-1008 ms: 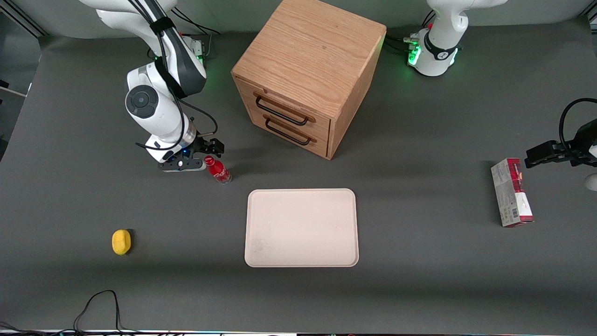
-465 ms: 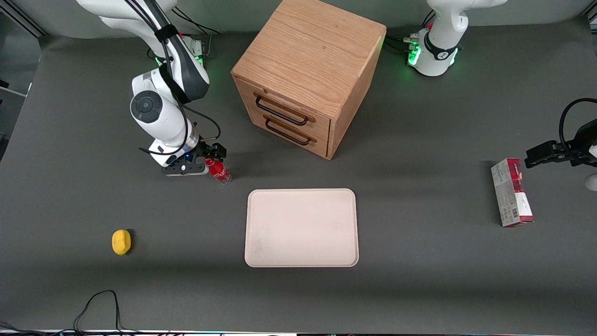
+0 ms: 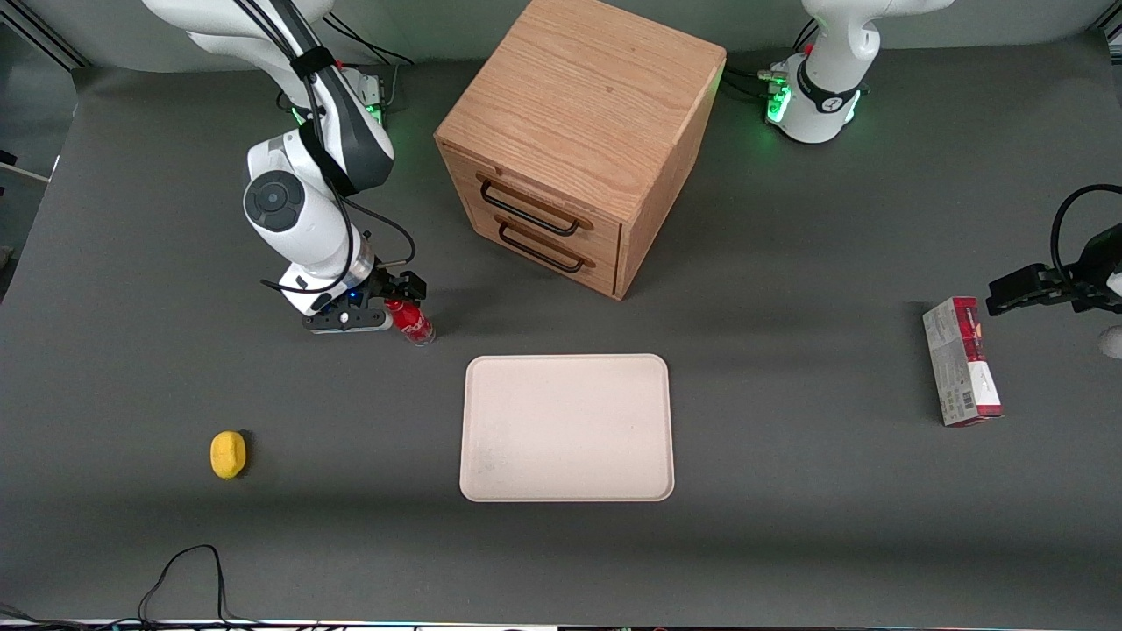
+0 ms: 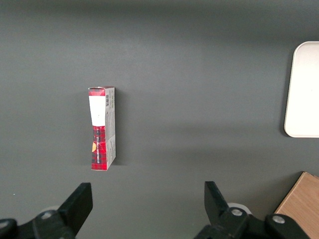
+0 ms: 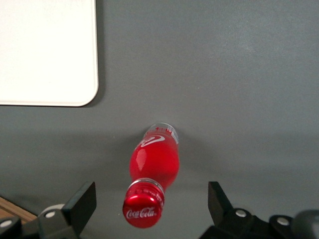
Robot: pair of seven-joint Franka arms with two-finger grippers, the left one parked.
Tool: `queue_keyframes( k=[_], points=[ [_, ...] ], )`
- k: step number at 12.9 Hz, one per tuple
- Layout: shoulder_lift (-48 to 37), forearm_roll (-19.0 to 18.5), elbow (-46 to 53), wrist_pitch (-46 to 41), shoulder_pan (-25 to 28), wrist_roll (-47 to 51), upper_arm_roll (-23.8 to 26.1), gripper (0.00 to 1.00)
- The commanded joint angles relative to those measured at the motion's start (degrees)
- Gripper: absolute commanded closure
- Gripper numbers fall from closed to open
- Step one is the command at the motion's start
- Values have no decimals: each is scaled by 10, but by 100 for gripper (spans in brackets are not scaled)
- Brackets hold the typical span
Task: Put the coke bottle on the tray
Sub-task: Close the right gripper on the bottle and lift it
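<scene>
The coke bottle (image 3: 410,320) (image 5: 152,169) stands upright on the dark table, small and red with a red cap and a clear base. My right gripper (image 3: 392,304) (image 5: 151,205) hangs open just above its cap, one finger on each side and neither touching it. The cream-white tray (image 3: 567,427) (image 5: 45,50) lies flat and bare, nearer the front camera than the bottle and a short way toward the parked arm's end. A corner of the tray (image 4: 304,89) also shows in the left wrist view.
A wooden cabinet with two drawers (image 3: 574,140) stands farther from the camera than the tray. A yellow lemon-like object (image 3: 228,454) lies toward the working arm's end. A red-and-grey carton (image 3: 962,361) (image 4: 102,128) lies toward the parked arm's end.
The right arm has barely moved, and the open gripper is still above the cap. The bottle and tray have not moved.
</scene>
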Motion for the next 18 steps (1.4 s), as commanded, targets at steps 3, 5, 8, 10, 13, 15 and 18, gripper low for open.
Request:
queue_keyframes(
  k=[3, 5, 8, 10, 13, 15, 18],
  points=[
    [8, 6, 12, 3, 4, 4, 1, 66],
    [7, 6, 13, 3, 6, 27, 2, 100],
    [7, 6, 13, 3, 7, 27, 2, 100],
    [7, 6, 13, 1, 7, 27, 2, 100],
    [-3, 5, 42, -42, 6, 25, 0, 100],
    [-5, 5, 147, -198, 1, 27, -3, 100],
    [15, 8, 330, -381, -10, 22, -23, 100]
  ],
)
